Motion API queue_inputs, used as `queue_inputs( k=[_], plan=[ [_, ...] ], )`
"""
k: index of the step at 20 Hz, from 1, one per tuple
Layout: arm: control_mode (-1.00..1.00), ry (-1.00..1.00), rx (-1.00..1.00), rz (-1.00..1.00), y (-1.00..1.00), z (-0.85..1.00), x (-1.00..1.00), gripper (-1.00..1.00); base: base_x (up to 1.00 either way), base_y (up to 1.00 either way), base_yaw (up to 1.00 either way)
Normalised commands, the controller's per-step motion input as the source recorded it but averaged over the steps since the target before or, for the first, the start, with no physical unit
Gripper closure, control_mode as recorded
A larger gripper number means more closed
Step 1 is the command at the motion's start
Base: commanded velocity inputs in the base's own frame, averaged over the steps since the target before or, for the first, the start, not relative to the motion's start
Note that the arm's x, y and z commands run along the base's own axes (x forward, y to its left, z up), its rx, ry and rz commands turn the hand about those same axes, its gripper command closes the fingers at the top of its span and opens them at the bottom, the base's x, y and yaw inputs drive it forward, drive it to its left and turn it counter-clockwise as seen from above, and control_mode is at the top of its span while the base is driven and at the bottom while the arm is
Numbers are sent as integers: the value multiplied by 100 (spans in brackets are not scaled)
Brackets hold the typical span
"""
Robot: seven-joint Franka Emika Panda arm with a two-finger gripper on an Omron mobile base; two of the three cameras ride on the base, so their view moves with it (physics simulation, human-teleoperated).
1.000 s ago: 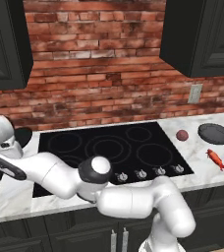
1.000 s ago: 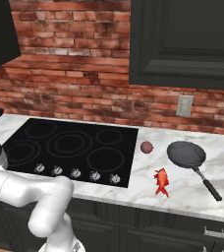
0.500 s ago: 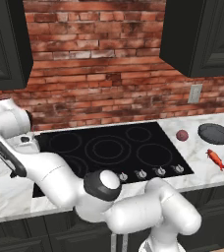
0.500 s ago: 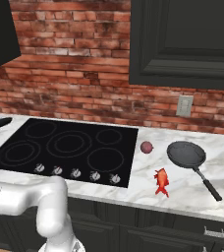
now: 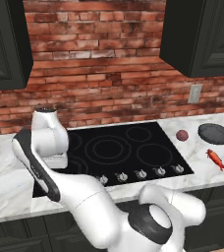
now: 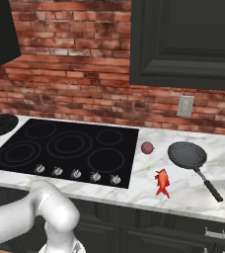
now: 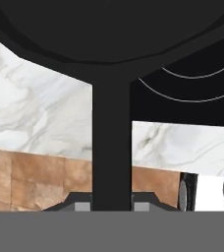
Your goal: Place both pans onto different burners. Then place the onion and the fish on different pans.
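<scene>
Left of the cooktop (image 6: 85, 148), the gripper (image 7: 112, 204) has its fingers pinched on the handle of the big pan (image 7: 112, 29), which has risen off the counter (image 6: 193, 190) in the past second and swung toward the glass; a burner (image 7: 197, 91) shows beside the handle, so the first placement looks close; its rim (image 6: 1, 123) peeks in at the cooktop's left edge. Right of the cooktop sit the onion (image 6: 147, 147), the fish (image 6: 162, 182) and the small pan (image 6: 187, 154), all untouched.
</scene>
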Motion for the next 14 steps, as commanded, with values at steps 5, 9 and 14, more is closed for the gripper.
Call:
queue_inputs(
  k=[5,9,14],
  plan=[
    [-100,0,9,0,-57,32,-4,100,0,0,0],
    [-100,14,4,0,-42,41,5,100,0,0,0],
    [-100,35,0,0,-22,14,19,100,0,0,0]
  ],
)
